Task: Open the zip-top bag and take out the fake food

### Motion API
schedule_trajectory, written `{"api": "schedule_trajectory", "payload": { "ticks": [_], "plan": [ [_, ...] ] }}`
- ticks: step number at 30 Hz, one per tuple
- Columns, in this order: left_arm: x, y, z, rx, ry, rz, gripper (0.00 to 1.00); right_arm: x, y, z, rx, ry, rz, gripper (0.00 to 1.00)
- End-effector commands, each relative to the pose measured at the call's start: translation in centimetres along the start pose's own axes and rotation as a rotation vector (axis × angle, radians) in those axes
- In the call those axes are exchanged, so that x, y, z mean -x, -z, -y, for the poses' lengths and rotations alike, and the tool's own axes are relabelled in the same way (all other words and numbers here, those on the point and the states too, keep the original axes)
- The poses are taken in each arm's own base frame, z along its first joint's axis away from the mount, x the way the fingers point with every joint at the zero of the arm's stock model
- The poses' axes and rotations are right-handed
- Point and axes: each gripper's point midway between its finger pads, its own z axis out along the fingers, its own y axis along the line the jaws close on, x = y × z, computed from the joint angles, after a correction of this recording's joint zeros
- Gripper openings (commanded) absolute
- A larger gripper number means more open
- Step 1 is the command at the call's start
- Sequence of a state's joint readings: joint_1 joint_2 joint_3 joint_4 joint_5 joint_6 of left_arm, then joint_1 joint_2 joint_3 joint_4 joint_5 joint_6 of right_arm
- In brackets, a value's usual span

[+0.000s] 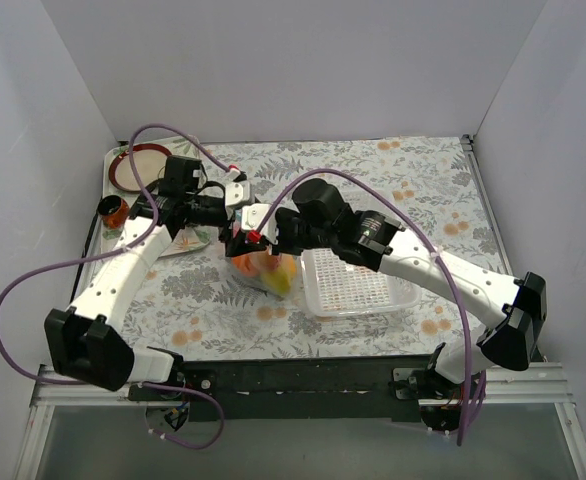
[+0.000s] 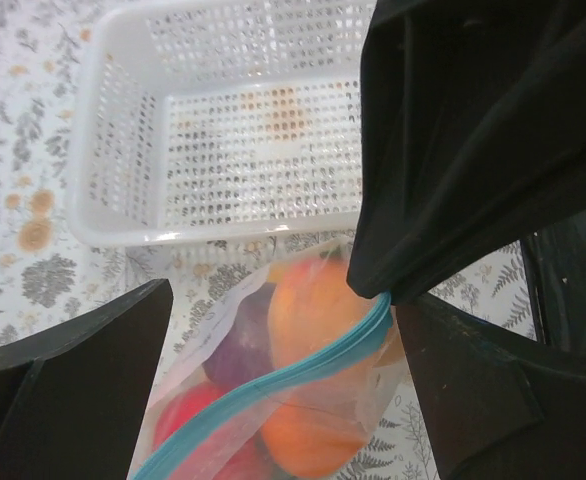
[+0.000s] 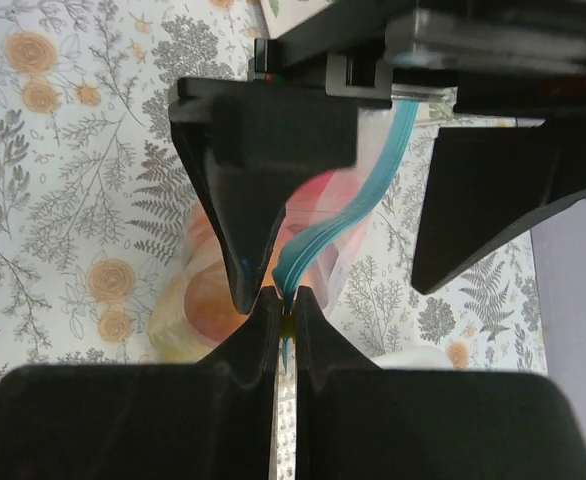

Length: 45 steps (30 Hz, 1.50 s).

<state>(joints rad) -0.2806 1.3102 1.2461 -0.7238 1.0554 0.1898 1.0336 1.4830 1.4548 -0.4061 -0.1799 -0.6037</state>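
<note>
my left gripper and right gripper nose to nose over zip-top bag, basket blocks right side, jar at left edge, near edge free

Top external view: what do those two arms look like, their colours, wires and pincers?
The left arm and right arm are white tubes with chunky black joints. A looping purple cable trails from each. The left pincer and right pincer have black wedge-shaped fingers.

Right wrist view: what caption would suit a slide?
Right hand pinches the zip-top bag by its blue strip, fake food inside.
</note>
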Motion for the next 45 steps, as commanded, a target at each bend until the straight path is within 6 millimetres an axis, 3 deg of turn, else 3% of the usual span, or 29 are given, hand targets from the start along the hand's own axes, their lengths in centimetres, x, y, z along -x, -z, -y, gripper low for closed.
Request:
{"api": "schedule_trajectory", "payload": {
  "ticks": [1, 5, 9, 14, 17, 19, 22, 24, 28, 29, 37, 38, 40, 41, 45],
  "plan": [
    [-2.5, -0.4, 2.1, -0.115, 0.067, -0.079, 0.91, 1.8, 1.2, 2.0, -0.118, 0.067, 0.047, 0.01],
    [-4.0, -0.3, 2.6, -0.113, 0.072, -0.122, 0.79, 2.4, 1.9, 3.6, -0.207, 0.100, 0.064, 0.01],
    [-4.2, 0.0, 2.6, -0.090, 0.056, -0.142, 0.72, 2.0, 2.4, 5.1, -0.299, 0.107, 0.048, 0.01],
    [-3.7, 0.3, 1.8, -0.049, 0.042, -0.150, 0.58, 1.5, 2.2, 5.2, -0.320, 0.102, 0.045, 0.01],
    [-3.3, 0.4, 1.5, -0.036, 0.032, -0.150, 0.45, 1.2, 1.6, 4.8, -0.307, 0.074, 0.042, 0.01],
    [-3.0, 0.5, 1.1, -0.026, 0.023, -0.154, 0.23, 1.1, 1.6, 4.5, -0.294, 0.054, 0.049, 0.05],
    [-2.6, 0.8, 0.4, 0.002, 0.001, -0.166, 0.00, 1.1, 1.8, 3.9, -0.283, 0.044, 0.073, 0.14],
    [-2.4, 0.9, 0.1, 0.019, -0.014, -0.165, 0.00, 1.1, 1.9, 3.5, -0.275, 0.030, 0.086, 0.23],
    [-2.0, 1.0, 0.0, 0.050, -0.039, -0.145, 0.00, 1.8, 3.3, 3.3, -0.288, 0.001, 0.126, 0.94],
    [-1.9, 1.1, 0.0, 0.057, -0.048, -0.143, 0.00, 1.5, 3.4, 3.2, -0.288, -0.007, 0.125, 0.99],
    [-1.2, 1.6, 1.4, 0.025, -0.055, -0.136, 0.00, 0.3, 6.8, 3.0, -0.265, -0.142, 0.307, 0.98],
    [-0.9, 1.7, 1.7, 0.014, -0.056, -0.127, 0.00, -0.8, 7.4, 4.2, -0.278, -0.179, 0.315, 0.97],
    [-0.7, 1.9, 2.3, 0.003, -0.050, -0.122, 0.00, -0.3, 7.8, 3.5, -0.180, -0.231, 0.407, 0.94],
    [-0.5, 2.0, 2.5, 0.005, -0.051, -0.120, 0.00, -0.9, 8.4, 4.4, -0.183, -0.250, 0.427, 0.93],
    [-0.4, 2.2, 3.1, 0.006, -0.046, -0.117, 0.00, -0.2, 7.9, 3.3, -0.034, -0.259, 0.500, 0.87]
  ]
}}
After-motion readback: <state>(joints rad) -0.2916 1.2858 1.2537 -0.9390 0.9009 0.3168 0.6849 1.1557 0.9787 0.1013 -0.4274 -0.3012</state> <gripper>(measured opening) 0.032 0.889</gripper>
